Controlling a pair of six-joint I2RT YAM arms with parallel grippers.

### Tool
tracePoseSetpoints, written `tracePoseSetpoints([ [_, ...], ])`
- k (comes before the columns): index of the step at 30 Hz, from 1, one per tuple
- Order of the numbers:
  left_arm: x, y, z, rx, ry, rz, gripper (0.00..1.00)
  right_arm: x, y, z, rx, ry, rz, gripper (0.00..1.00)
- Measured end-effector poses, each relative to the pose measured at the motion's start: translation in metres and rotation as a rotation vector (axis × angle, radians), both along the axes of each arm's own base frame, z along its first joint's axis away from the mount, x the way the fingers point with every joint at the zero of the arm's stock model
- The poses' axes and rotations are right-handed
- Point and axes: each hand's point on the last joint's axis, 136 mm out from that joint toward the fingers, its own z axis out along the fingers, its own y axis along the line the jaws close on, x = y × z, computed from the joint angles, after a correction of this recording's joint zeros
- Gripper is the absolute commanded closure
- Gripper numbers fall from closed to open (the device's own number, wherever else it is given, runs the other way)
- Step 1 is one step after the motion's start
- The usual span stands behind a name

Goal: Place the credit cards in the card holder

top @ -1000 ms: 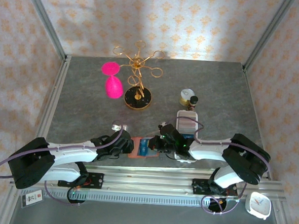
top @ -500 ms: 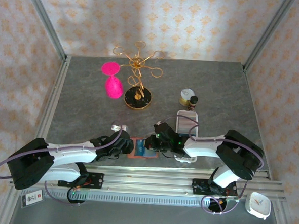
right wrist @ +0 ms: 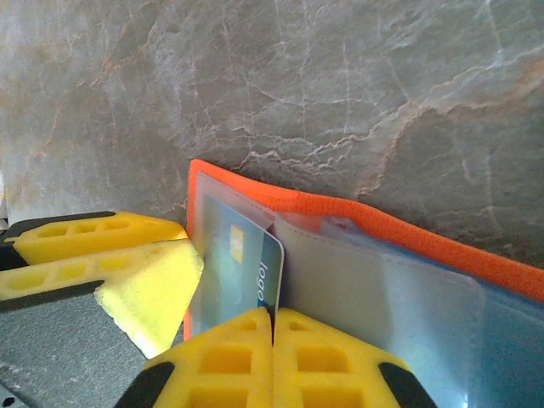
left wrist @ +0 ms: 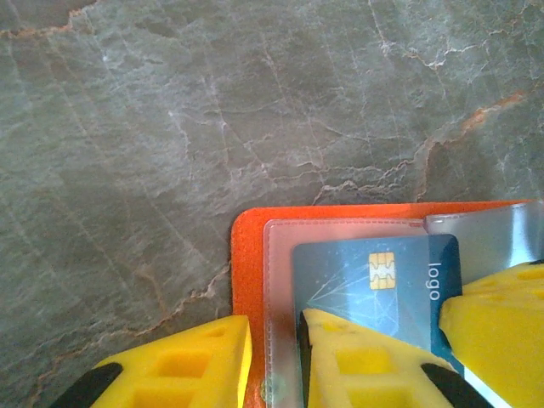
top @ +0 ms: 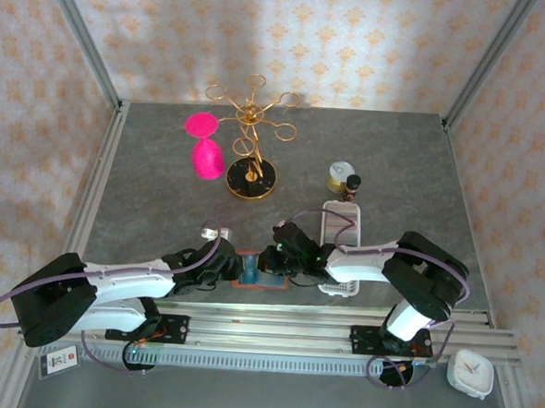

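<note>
Showing the insertion stage of the task, judged as partly done: one teal-blue credit card [left wrist: 374, 280], chip and "logo" face up, appears lodged in a clear pocket [left wrist: 279, 255] of the opened orange card holder [left wrist: 245, 263], with most of its face exposed and its near edge under the fingers. The left gripper [left wrist: 274, 331] is partly open over the holder's leaf, the orange border and pocket edge lying between its fingers. The right gripper [right wrist: 272, 321] is clenched on the card's edge, just beside the left fingers. The card is judged not fully seated. Pockets to the right of the right fingers appear vacant. Whether further cards remain in the white slotted tray [top: 339, 225], beyond the right fingers, cannot be told
</note>
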Motion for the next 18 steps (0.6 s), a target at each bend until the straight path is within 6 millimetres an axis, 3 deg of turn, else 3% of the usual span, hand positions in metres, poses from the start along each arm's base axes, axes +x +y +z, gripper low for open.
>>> tracePoseSetpoints([
  [6, -0.0009, -0.0023, 0.0018, -0.021, -0.002, -0.005, 0.69, 0.0000, 0.0014, -0.0005, -0.002, 0.004, -0.011, 1.00],
  [18, -0.0027, -0.0013, 0.0013, -0.028, -0.003, -0.007, 0.69, -0.0009, 0.0030, -0.0001, -0.001, 0.010, -0.023, 0.99],
])
